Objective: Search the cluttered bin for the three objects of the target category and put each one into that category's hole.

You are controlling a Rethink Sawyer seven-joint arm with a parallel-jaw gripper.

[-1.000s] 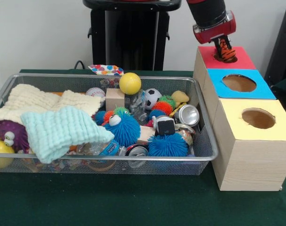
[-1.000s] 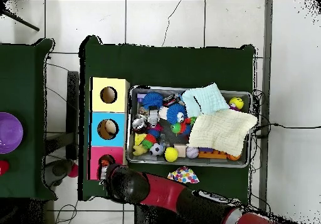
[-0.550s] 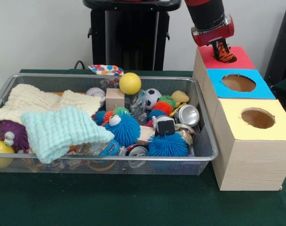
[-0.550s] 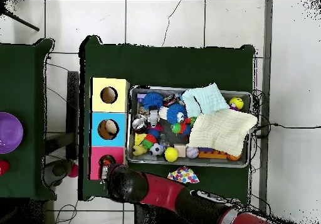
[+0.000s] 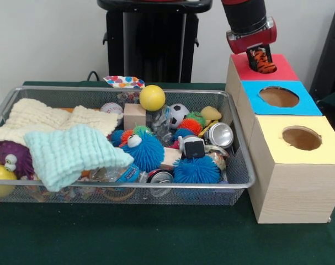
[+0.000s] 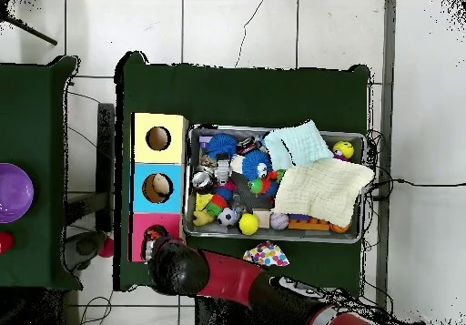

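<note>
The red and black arm's claw (image 5: 259, 57) hangs directly over the red-topped wooden box (image 5: 277, 70), closed around a small orange and black striped soft toy (image 5: 261, 61) whose lower end sits at the mouth of that box's round hole. From above, the arm's bulk hides the claw, and only part of the red top shows beside it.

Taking the red-topped box as the landmark: the blue-topped wooden box (image 5: 299, 107) touches it on the side away from the arm, and the yellow-topped wooden box (image 5: 277, 143) follows in the same row. In the overhead view something pale lies inside the blue-topped box's hole.

Beside this row of boxes, on the green-covered desk (image 5: 156, 234), stands the silver wire mesh bin (image 5: 242, 182). The bin's end nearer the red-topped box holds a shiny metal can (image 5: 220, 134), a fuzzy blue spiky ball with eyes (image 5: 143, 152), a second blue spiky ball (image 5: 196, 170), a small black-and-white football (image 5: 179, 114) and a yellow ball (image 5: 152, 97) beside a wooden block (image 5: 134, 117). The bin's far end is covered by a cream knitted cloth (image 5: 40, 118) and a pale mint knitted cloth (image 5: 68, 154).
</note>
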